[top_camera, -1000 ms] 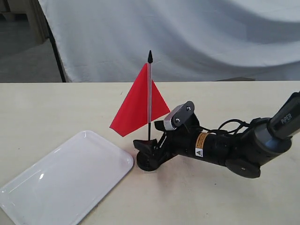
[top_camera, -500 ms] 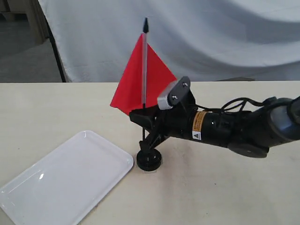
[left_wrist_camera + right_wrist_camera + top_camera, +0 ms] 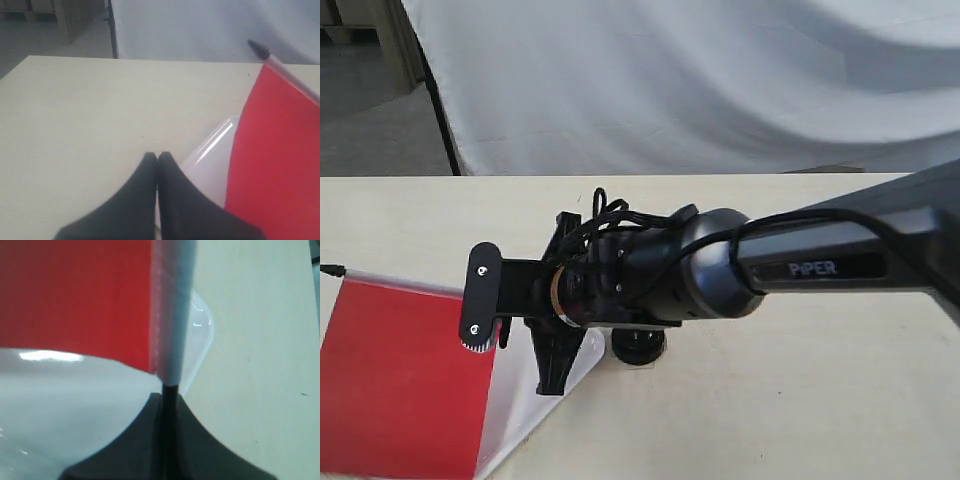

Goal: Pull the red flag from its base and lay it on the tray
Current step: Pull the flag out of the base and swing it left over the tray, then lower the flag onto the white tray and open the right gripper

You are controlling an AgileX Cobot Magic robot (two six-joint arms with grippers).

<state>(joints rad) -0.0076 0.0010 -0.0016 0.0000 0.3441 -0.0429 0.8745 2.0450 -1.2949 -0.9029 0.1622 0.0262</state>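
**Red flag [image 3: 400,380] held over the tray [image 3: 525,400]**

The flag seems very light: soft cloth, bright red with a white strip, on a thin, stiff, smooth pole [image 3: 169,392] that may slip. The bare black end of the pole is the place to hold, and the right fingers [image 3: 135,440] are clamped there. It lies level above the tray, toward the left edge of the table [image 3: 820,400]. The left fingers [image 3: 135,195] are together, empty.

In the exterior view the flag [image 3: 400,380] runs off the left and bottom edges and covers most of the tray [image 3: 520,392], leaving only a corner strip. The right arm [image 3: 720,265] hides the top of the base [image 3: 638,350] and probably the grip point too. In the right wrist view the pole [image 3: 172,315] is blurred.
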